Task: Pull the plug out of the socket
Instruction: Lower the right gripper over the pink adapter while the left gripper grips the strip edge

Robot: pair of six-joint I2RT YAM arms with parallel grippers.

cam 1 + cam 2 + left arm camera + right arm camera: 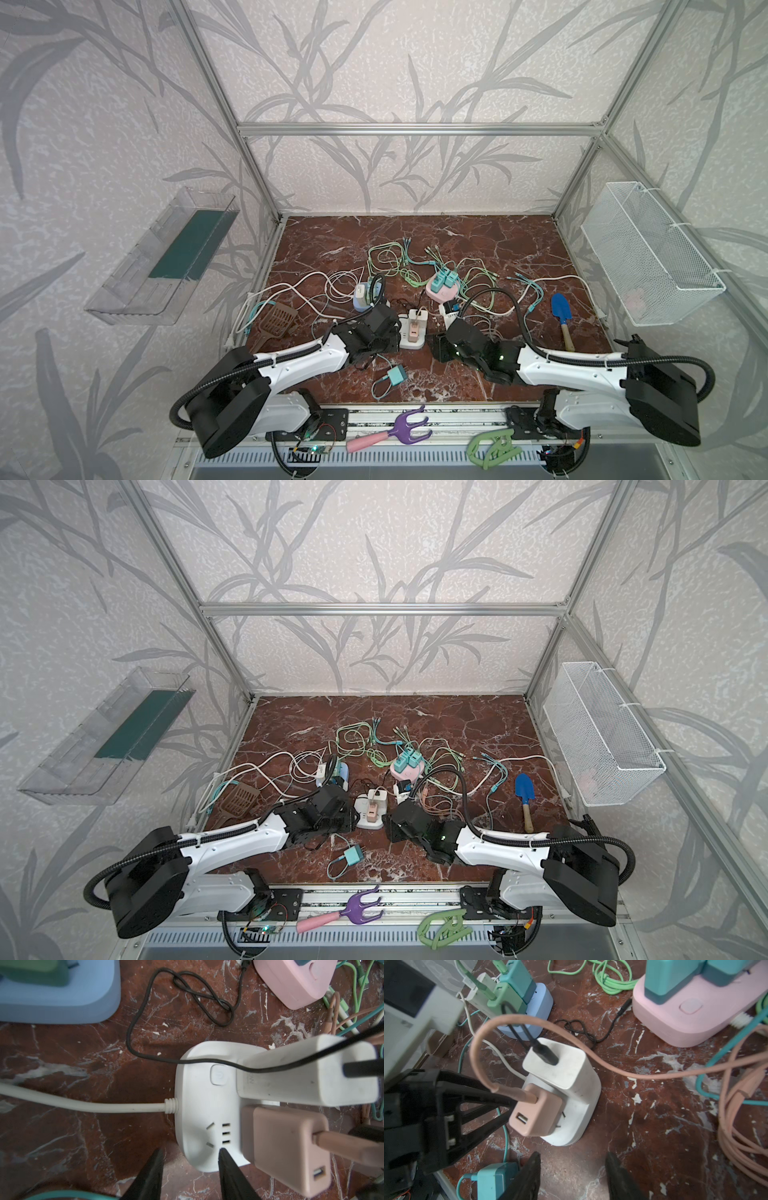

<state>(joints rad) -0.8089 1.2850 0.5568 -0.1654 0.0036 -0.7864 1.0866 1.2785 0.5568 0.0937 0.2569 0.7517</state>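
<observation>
While the pink plug (536,1113) stands upright in the power strip (197,1105) near the tabletop's (457,237) front middle, the left end effector (190,1150) straddles the strip's corner, part-spread; the right end effector (573,1154), spread and empty, hovers just beside.

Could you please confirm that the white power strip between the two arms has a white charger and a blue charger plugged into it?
Not quite: the second charger is dusty pink, not blue. The right wrist view shows that white power strip with a white charger and a dusty pink charger plugged into it.
</observation>
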